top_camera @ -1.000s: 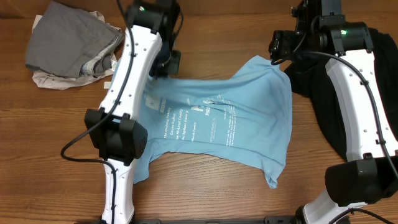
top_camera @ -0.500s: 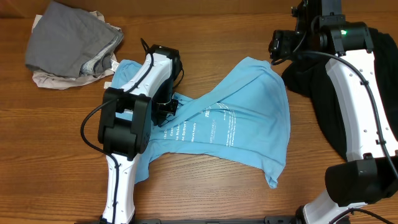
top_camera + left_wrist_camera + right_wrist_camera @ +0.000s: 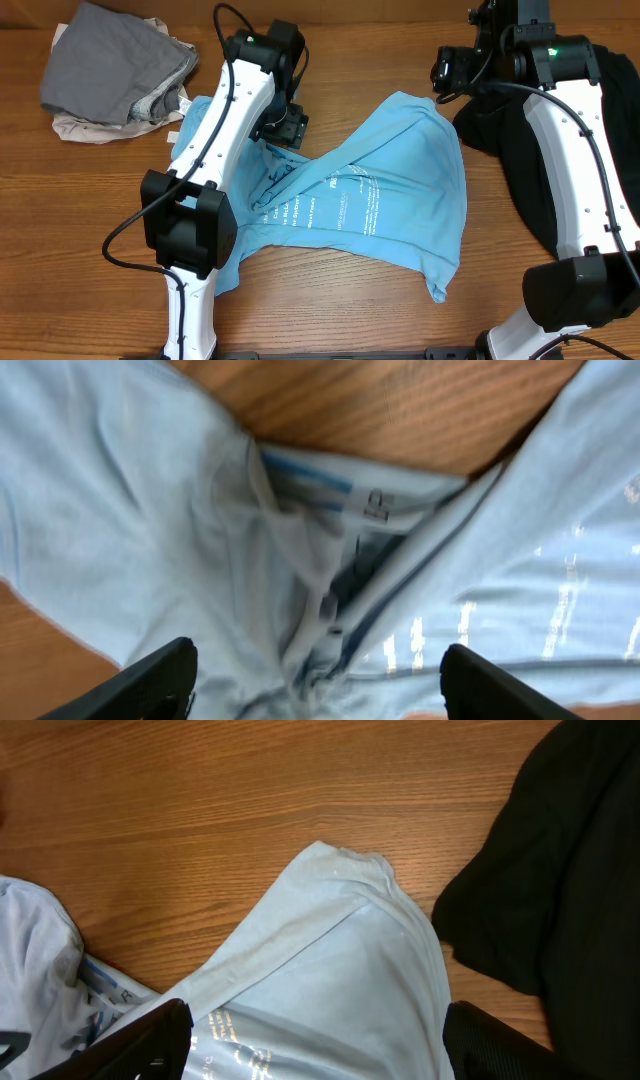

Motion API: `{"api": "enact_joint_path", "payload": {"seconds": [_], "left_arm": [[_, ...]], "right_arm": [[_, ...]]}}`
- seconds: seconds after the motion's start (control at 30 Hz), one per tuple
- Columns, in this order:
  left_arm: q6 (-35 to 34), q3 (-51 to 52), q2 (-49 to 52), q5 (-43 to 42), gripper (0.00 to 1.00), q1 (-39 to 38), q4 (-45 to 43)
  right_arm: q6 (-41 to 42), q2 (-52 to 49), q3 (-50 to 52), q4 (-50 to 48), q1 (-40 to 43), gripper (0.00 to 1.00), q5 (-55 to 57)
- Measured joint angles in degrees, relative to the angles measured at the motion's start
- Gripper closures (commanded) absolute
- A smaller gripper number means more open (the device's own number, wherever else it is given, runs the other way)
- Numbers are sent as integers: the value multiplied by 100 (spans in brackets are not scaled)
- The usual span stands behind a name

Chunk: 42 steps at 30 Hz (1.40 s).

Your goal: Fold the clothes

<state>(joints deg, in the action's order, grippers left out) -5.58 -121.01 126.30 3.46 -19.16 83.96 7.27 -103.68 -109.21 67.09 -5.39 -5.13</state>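
A light blue T-shirt (image 3: pixel 390 190) with white print lies across the middle of the table, its left part pulled over into a bunched diagonal fold. My left gripper (image 3: pixel 283 130) hangs open just above that fold. In the left wrist view the rumpled cloth (image 3: pixel 300 560) lies below the gripper (image 3: pixel 318 682), and nothing is pinched between the two dark fingertips (image 3: pixel 150 680). My right gripper (image 3: pixel 448 75) hovers open above the shirt's upper right corner. In the right wrist view that corner (image 3: pixel 340 970) lies flat under the gripper (image 3: pixel 315 1045).
A pile of grey and beige clothes (image 3: pixel 115 65) sits at the back left. A black garment (image 3: pixel 520 150) lies on the right beneath the right arm and shows in the right wrist view as dark cloth (image 3: pixel 560 850). Bare wood surrounds the shirt.
My left gripper dragged the shirt's left part toward the centre, then opened and let it go. It now hangs just above the bunched fold. The right arm has stayed put.
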Motion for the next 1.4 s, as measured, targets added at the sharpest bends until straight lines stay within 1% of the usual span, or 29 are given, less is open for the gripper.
{"api": "enact_joint_path", "payload": {"seconds": [0.23, 0.3, 0.37, 0.43, 0.53, 0.6, 0.67, 0.73, 0.8, 0.83, 0.93, 1.03, 1.17, 1.2, 1.3, 1.4], "left_arm": [[22, 1021, 37, 4, 23, 2, -769], [22, 1399, 37, 4, 24, 2, -1062], [24, 1600, 46, 4, 34, 2, -1220], [68, 1720, 48, 7, 41, 2, -1412], [138, 1847, 48, 7, 48, 2, -1587], [155, 1947, 48, 17, 57, 2, -1700], [175, 2052, 48, 28, 59, 4, -1832], [170, 2177, 48, 28, 70, 7, -1993], [166, 2275, 48, 28, 85, 7, -2031], [188, 2315, 48, 61, 96, 7, -2059], [114, 2323, 48, 184, 96, 15, -2100], [4, 2107, 55, 247, 96, 55, -2039], [-68, 1108, 83, 286, 96, 170, -2002], [-72, 686, 109, 295, 96, 205, -2092], [-96, -127, 109, 328, 96, 269, -2400], [-125, -503, 109, 391, 96, 310, -2922]], "right_arm": [[0, 2, 0, 4, 0, 15, 0], [-2, 0, 0, 2, 2, 15, 2], [-2, 2, 0, 4, 0, 15, 0], [0, 0, 0, 4, 0, 15, -2], [0, 2, 0, 4, 0, 15, 0], [0, 0, 2, 4, 0, 15, -2], [0, 0, 2, 2, 0, 15, 0], [0, 2, 2, 7, 0, 15, 2], [0, 2, 2, 4, 0, 15, 0], [0, 0, 2, 2, 0, 15, -2], [0, 0, 2, 4, 0, 15, 0], [-2, 2, 2, 2, 0, 15, 0], [2, 2, 4, 0, 0, 15, 2], [0, 0, 4, -4, 0, 15, 0], [0, 2, 4, -87, 0, 15, 0], [-4, 0, 7, -308, 0, 15, -2]]}}
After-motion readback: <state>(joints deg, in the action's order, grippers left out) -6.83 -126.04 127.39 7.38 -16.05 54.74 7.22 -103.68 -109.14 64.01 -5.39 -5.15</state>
